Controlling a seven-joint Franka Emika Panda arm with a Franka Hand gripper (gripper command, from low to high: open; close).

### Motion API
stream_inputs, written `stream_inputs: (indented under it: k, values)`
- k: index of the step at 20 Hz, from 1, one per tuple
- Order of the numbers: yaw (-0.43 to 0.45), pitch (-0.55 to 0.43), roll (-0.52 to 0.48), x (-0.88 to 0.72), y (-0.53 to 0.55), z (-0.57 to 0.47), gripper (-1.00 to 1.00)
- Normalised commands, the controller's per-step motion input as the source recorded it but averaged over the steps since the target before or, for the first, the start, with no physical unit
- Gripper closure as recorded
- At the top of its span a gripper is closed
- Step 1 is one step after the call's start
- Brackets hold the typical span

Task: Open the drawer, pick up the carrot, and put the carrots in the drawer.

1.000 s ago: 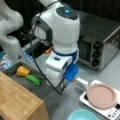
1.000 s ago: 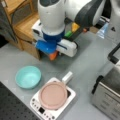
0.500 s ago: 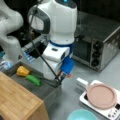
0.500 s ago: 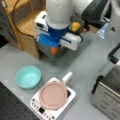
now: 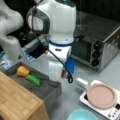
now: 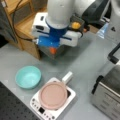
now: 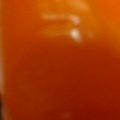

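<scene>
Carrot (image 7: 60, 65) fills the whole wrist view as a glossy orange surface, and in both front views a bit of it (image 5: 64, 73) (image 6: 52, 50) peeks out below the hand (image 5: 62, 75), which is clamped on it. The hand (image 6: 53, 48) hangs at the front edge of the open drawer (image 5: 47, 91), above the grey counter (image 6: 82, 65). A yellow vegetable (image 5: 23, 71) and a green vegetable (image 5: 33, 80) lie inside the drawer. Nearby stand a toaster oven (image 5: 100, 45), a teal bowl (image 6: 28, 76) and a pink pan (image 6: 53, 95) on a white induction cooker.
</scene>
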Motion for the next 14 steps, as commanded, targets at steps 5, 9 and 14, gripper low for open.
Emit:
stream_inputs:
  k: [5,9,14]
  values:
    - [0.370,-0.221,0.083,-0.21,-0.16,-0.12,1.00]
    - [0.259,-0.198,0.104,-0.21,-0.04,-0.11,1.00]
    - [0.319,-0.137,0.177,-0.19,-0.05,-0.09,1.00]
